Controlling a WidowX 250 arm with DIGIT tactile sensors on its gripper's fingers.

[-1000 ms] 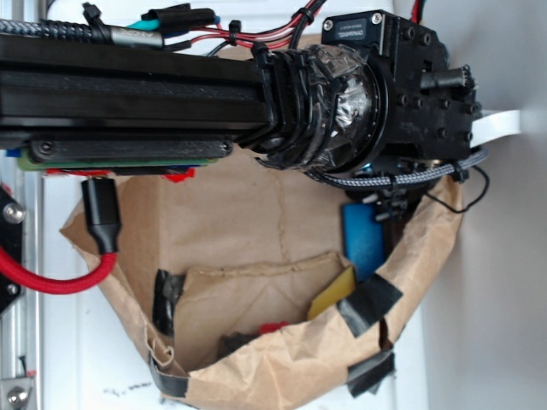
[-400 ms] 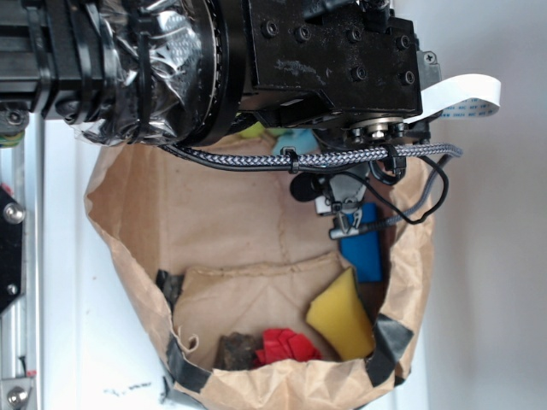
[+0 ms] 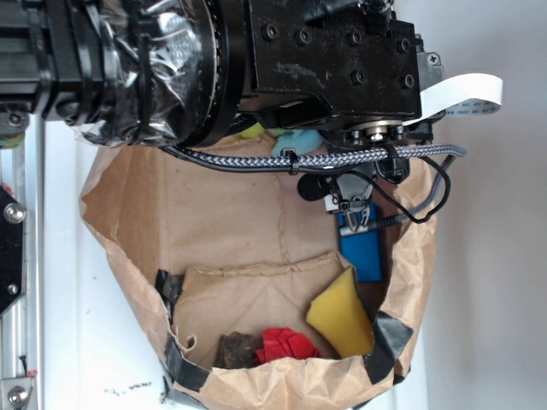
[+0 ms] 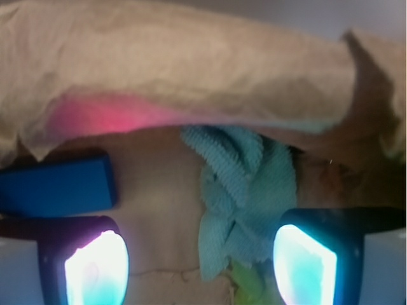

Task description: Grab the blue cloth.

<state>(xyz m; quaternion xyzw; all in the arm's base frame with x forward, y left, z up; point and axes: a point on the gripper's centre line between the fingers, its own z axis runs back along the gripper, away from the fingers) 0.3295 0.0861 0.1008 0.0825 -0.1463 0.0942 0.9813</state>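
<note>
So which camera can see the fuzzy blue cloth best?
The wrist view: the blue cloth lies crumpled between the open gripper fingers. In the exterior view only a small teal bit peeks out under the arm.

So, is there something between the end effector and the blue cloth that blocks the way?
Nothing visible does. In the wrist view the blue cloth lies directly ahead between the open fingers of the end effector. The dark blue block sits off to the left, and a green bit peeks from beneath the cloth.

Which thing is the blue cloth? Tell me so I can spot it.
Look inside the brown paper bag, between the gripper's glowing fingertips. The blue cloth is the pale teal, fuzzy, crumpled towel, not the smooth dark blue block beside it.
</note>
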